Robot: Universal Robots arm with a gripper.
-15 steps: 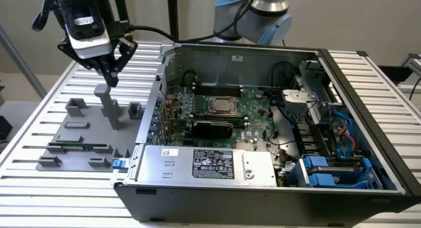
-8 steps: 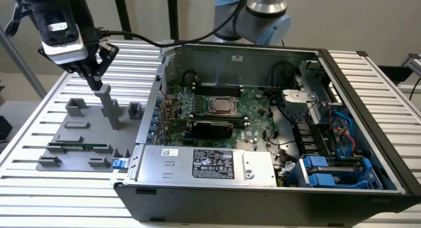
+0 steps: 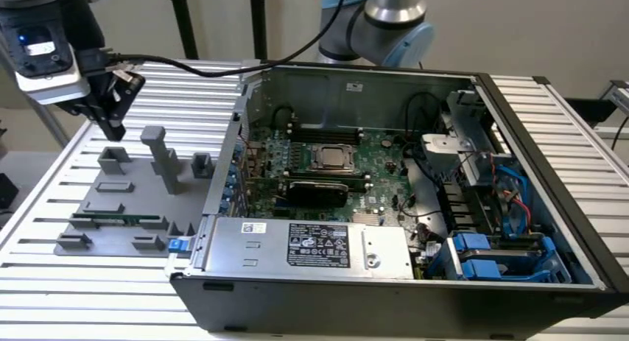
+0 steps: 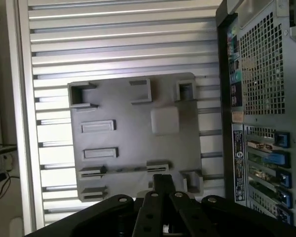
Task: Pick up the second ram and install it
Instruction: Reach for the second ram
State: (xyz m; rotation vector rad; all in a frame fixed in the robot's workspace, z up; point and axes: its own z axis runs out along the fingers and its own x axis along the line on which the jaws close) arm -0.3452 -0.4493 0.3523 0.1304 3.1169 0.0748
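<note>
While the end effector (image 3: 115, 135) hangs clenched, empty | second ram (image 3: 116, 218) lies apart, on grey holder plate (image 3: 138, 199)

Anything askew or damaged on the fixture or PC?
Nothing stands out. The green ram stick sits straight in its holders on the grey holder plate, the open computer case sits square beside it, and the gripper hangs shut and empty above the plate.

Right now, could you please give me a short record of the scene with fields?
case: open, board exposed
tray: on the table, at the exterior view's left of the case
ram: in the tray, untouched
tool: shut, holding nothing, above the tray
</note>
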